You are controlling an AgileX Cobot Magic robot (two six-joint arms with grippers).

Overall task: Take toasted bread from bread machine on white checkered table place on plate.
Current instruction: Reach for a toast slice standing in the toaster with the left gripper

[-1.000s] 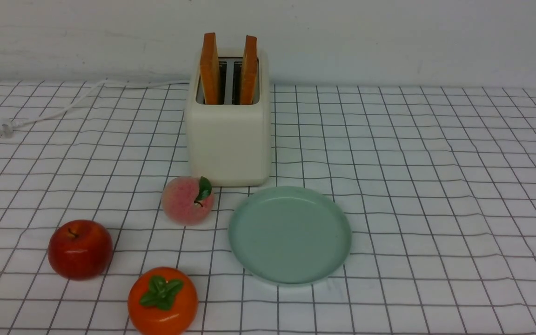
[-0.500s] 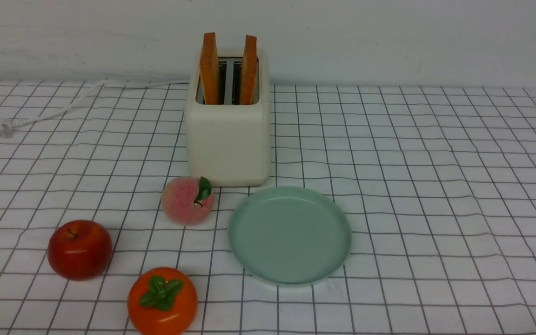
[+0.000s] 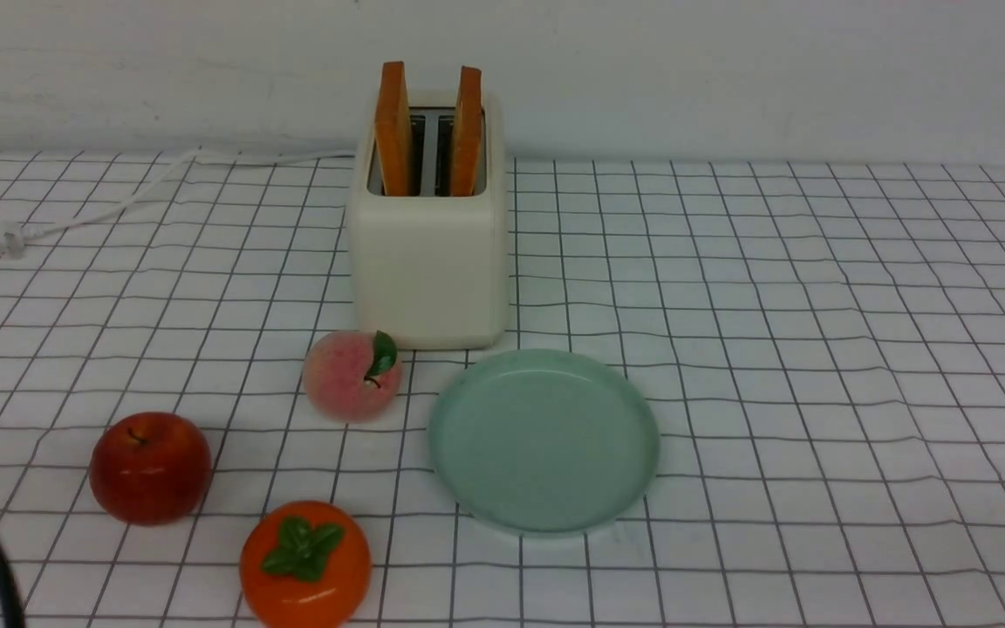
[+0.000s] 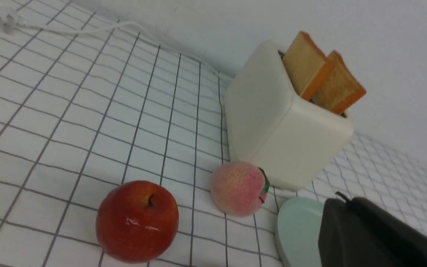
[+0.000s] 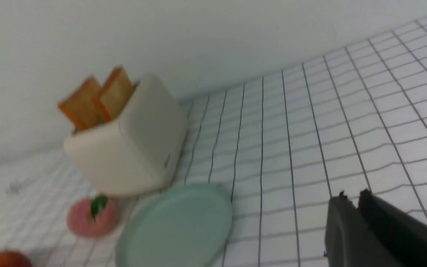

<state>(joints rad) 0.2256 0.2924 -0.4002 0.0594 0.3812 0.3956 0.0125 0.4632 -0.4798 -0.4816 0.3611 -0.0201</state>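
At table [image 3: 816, 349] back edge: toast [image 3: 393, 131] in toaster [image 3: 428, 270], plate [image 3: 546, 440] bare, all transfers pending. Right gripper [image 5: 352, 196] closing; left gripper [image 4: 343, 202] unclear.

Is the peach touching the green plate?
Apart. The front view shows a strip of bare checkered table between the peach and the plate.

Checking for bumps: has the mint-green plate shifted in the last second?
No. The round pale mint-green plate lies where it did, its far rim just before the boxy cream-white toaster.

Two toasted bread slices [image 3: 393, 131] upright in bread machine [image 3: 428, 270]; plate [image 3: 546, 440] beside.
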